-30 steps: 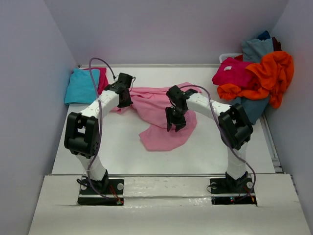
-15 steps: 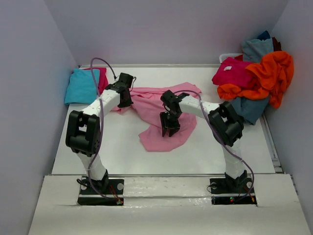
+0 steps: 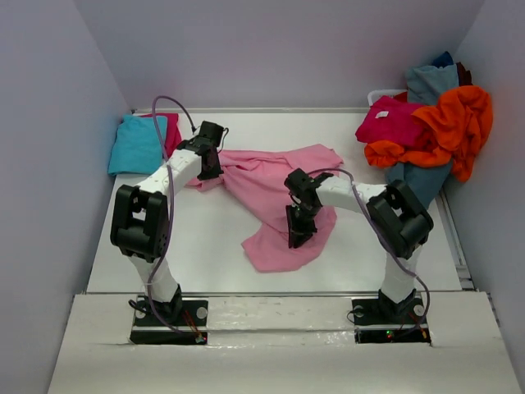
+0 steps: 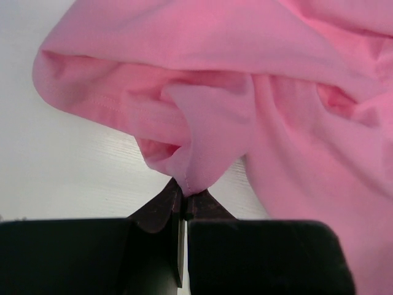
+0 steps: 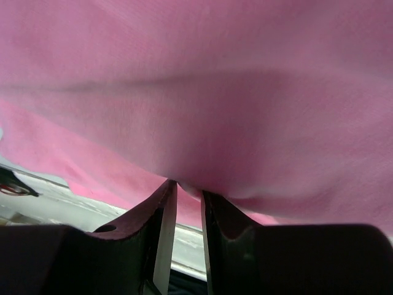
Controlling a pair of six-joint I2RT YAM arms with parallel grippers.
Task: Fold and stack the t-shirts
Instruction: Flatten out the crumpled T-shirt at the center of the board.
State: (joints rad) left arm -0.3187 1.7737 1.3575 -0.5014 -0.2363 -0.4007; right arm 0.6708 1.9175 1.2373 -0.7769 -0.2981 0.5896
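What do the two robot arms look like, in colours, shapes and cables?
Both arms are alike: white tube-shaped links joined by bulky black joint housings, on black base plates at the near edge. A thin lilac-grey cable loops along each arm. The left end effector and the right end effector are black, each with two narrow fingers that taper towards their tips. No lettering is legible on them.

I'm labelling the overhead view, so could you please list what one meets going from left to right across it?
Turquoise t-shirt → left gripper → light pink t-shirt → right gripper → pile of magenta, orange and grey-blue t-shirts.
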